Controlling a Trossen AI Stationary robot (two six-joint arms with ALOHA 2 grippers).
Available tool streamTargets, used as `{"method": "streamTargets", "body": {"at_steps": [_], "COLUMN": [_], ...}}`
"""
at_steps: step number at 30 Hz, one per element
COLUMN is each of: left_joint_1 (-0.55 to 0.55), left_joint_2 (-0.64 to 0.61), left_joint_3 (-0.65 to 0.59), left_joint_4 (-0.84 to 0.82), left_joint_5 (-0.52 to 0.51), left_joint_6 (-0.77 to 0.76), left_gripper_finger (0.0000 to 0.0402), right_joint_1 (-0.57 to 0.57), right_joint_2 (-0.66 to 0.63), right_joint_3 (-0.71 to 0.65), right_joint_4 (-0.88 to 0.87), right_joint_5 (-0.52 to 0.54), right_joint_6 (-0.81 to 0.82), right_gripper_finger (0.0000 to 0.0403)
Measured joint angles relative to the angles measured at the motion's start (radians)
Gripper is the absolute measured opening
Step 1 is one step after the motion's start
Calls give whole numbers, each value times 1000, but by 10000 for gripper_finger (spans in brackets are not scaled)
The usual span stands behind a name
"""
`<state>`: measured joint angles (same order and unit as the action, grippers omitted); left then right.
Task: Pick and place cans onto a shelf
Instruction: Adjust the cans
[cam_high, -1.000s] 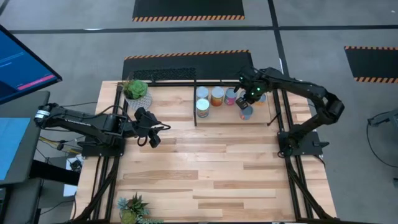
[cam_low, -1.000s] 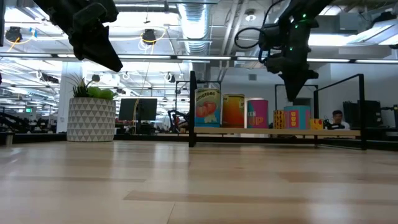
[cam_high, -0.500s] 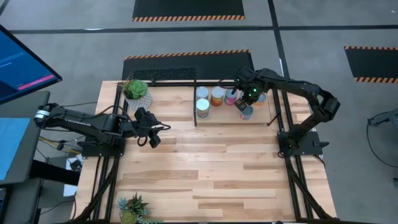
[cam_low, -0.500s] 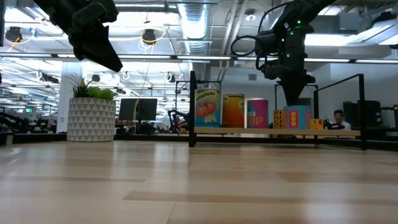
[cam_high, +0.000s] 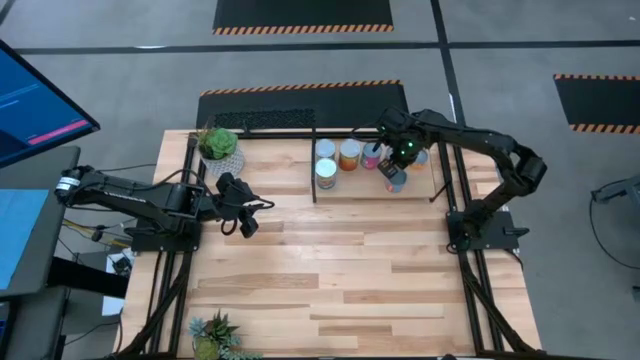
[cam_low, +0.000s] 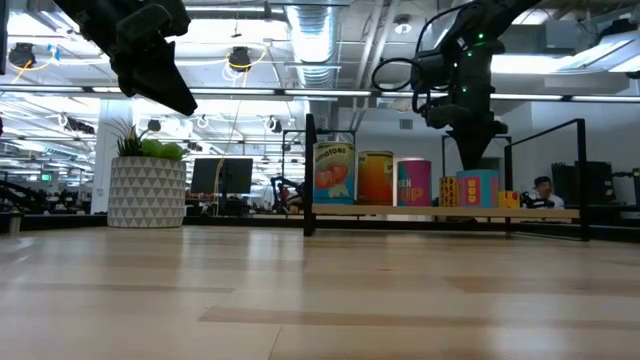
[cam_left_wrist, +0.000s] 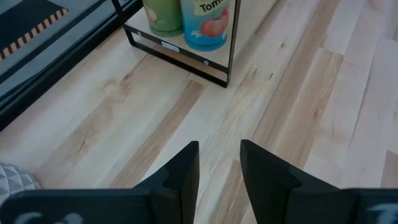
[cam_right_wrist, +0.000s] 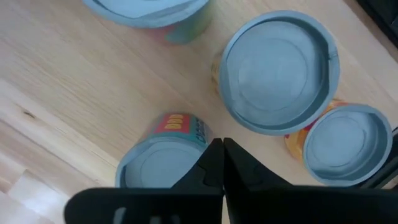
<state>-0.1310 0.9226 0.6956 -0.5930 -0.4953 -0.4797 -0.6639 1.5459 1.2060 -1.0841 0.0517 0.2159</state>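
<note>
Fingers pressed together, the right gripper points straight down above the cans.

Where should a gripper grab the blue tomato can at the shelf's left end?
Probably take the blue tomato can from above, across its curved wall just under the rim. It stands upright, with a black rod close beside it and another can behind.

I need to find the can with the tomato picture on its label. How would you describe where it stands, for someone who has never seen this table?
Start at the light wooden shelf bay framed by thin black rods at the table's far edge. At its left end, by the upright rod, stands the small round tin with the blue tomato label. It alone sits in front of the row, ahead of the other cans there.
</note>
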Motion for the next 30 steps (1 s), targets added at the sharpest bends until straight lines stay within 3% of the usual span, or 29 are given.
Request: {"method": "streamTargets", "body": {"at_steps": [30], "left_joint_1": [0], "left_joint_2": [0], "left_joint_3": [0], "left_joint_4": [0], "left_joint_5": [3], "left_joint_6": [-8], "left_gripper_finger": [105], "right_joint_1": [-33], "right_joint_2": [18], "right_joint_3": [0], "right_joint_4": [33], "right_joint_5": [34], "right_joint_6": [-56], "right_gripper_finger": [15]}}
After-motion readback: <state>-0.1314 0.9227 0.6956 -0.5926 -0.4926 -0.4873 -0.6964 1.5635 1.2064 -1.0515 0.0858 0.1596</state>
